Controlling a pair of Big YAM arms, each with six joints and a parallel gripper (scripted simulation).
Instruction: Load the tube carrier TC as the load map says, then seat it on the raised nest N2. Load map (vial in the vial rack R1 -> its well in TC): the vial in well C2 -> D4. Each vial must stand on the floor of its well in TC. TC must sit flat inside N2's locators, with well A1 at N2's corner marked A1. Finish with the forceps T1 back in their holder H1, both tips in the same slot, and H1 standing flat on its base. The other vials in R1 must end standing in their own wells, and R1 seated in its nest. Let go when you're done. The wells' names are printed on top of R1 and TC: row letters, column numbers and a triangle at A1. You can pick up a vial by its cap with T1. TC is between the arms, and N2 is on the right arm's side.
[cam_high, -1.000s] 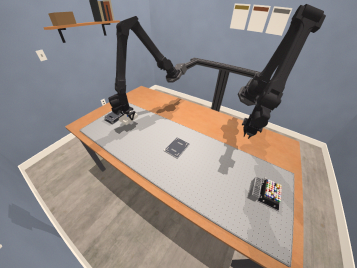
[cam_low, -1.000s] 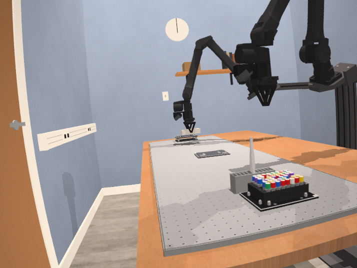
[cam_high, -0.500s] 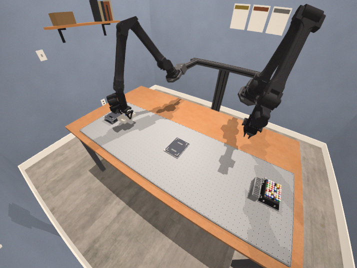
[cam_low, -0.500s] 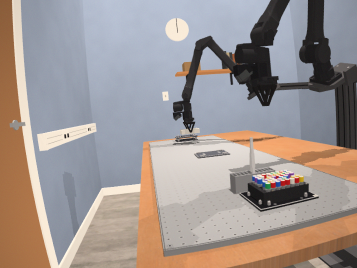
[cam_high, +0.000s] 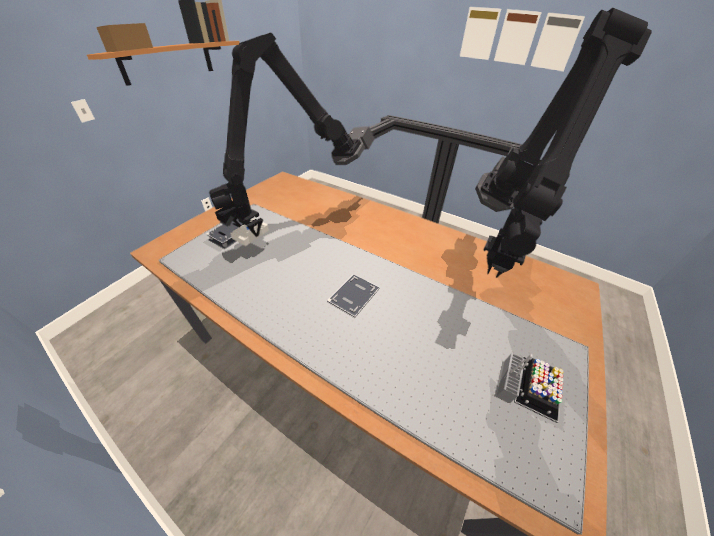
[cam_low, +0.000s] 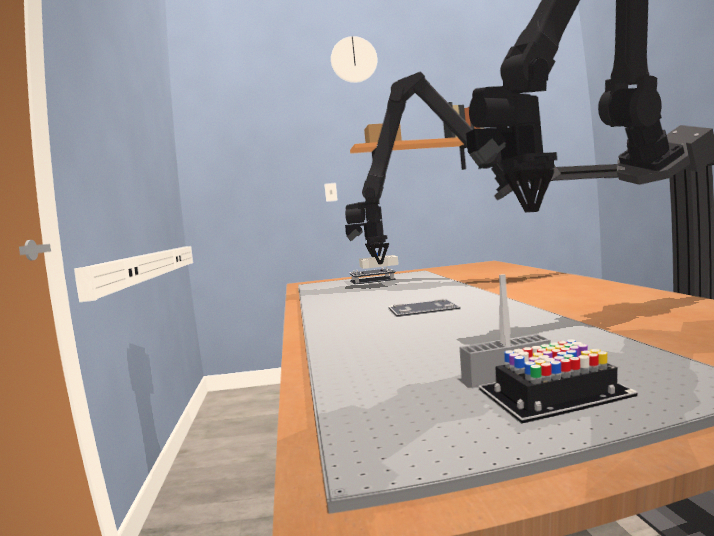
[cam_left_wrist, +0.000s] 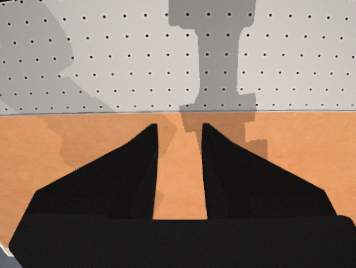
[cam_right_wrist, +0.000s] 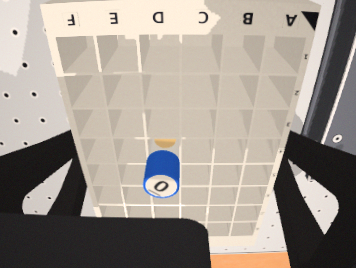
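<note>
Nearest you in the exterior view, the vial rack (cam_high: 545, 383) (cam_low: 556, 383) sits at four o'clock overhead. From the left, at ten, your right pincer (cam_high: 256, 227) (cam_low: 379, 259) (cam_right_wrist: 180, 134) grasps the tube carrier (cam_high: 241, 235) (cam_low: 387, 260) (cam_right_wrist: 132, 19), unseated, by the raised nest (cam_high: 219, 233) (cam_low: 358, 273) (cam_right_wrist: 345, 107). Lettered F–A, triangle at A; the blue-capped vial (cam_right_wrist: 162, 167), marked "0", seems in D4. Your left pincer (cam_high: 494, 273) (cam_low: 531, 209) (cam_left_wrist: 179, 134), at three, is slightly parted, grasping nothing. Forceps (cam_low: 504, 314) look returned; seating remains.

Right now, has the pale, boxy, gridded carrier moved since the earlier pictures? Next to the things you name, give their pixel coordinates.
Yes: in the top view, the pale gridded carrier (cam_high: 241, 234) (cam_low: 389, 260) (cam_right_wrist: 135, 18) has shifted slightly towards the raised dark-grey nest (cam_high: 219, 233) (cam_low: 355, 275) (cam_right_wrist: 342, 110).
</note>
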